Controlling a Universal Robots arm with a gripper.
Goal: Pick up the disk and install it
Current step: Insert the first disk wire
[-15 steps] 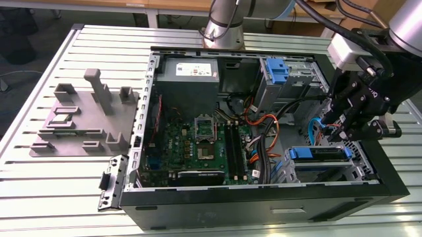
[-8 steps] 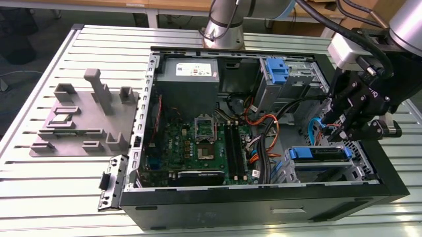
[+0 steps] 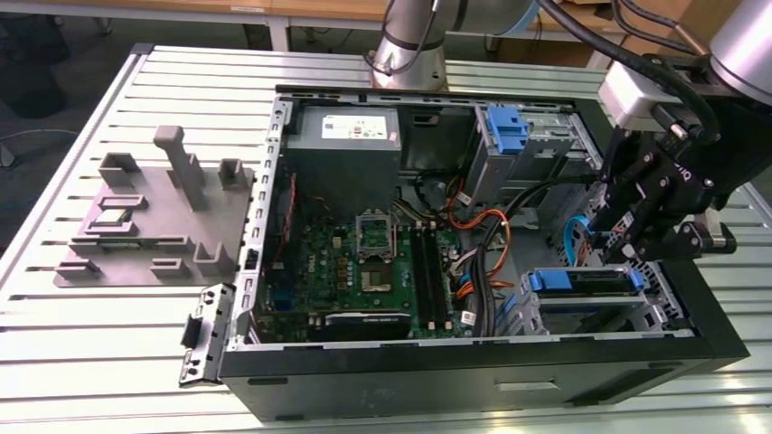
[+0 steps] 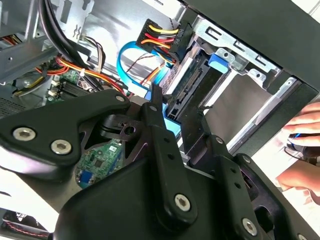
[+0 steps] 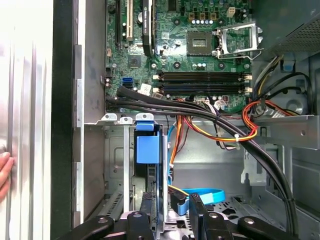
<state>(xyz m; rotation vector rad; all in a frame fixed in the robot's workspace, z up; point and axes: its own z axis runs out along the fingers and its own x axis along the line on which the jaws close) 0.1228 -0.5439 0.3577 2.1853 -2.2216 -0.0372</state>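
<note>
The disk sits in the drive cage at the near corner of the open computer case, on the exterior view's right, with its bright blue bracket along the top edge. My gripper hangs just above it, and I cannot tell whether it touches. In the second wrist view the two black fingers stand apart, and the disk's connector end shows between and beyond them. In the first wrist view the disk stands in its slot in front of the gripper, with nothing held.
The case holds a green motherboard, a grey power supply, orange and black cables and another blue-bracketed bay. A grey fixture plate lies on the exterior view's left. A person's hand rests beside the case.
</note>
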